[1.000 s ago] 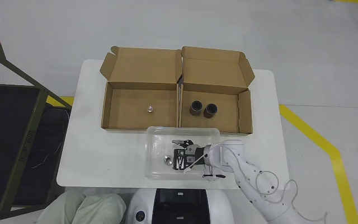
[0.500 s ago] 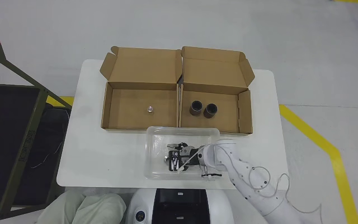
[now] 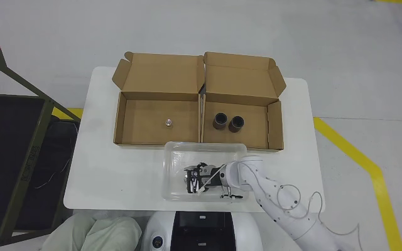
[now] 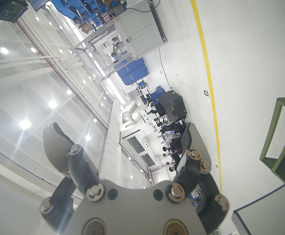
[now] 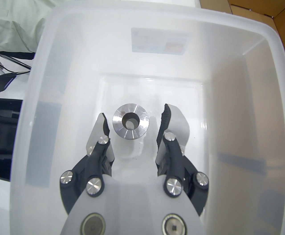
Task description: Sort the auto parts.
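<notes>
- Silver flanged part (image 5: 130,124) upright on the floor of the clear bin (image 5: 142,13), left of the bin's middle, bore facing straight up at the wrist camera.
- Round as seen from above, so no long axis across the bin floor; axis vertical, in line with the approach.
- Right claw (image 5: 134,122) closing and down inside the bin, one finger on each side of the flange, a narrow gap on both sides, nothing gripped yet.
- Judged from this: needs only a straight pinch inward on the flange, no turn of the wrist; the right arm clearly the nearer one.
- Left claw (image 4: 121,133) spread wide and empty, aimed at the hall and not at the bin; place relative to the bin impossible to tell.
- Beyond the bin's far wall on the counter (image 3: 107,157), two open cardboard boxes: the left box (image 3: 135,135) with one small silver piece (image 3: 168,122), the right box (image 3: 273,128) with two dark cylinders (image 3: 220,119).
- Hidden or unclear: the part's lower body under its own flange; the part itself under the claw in the top view; whether the fingertips touch the bin floor.
</notes>
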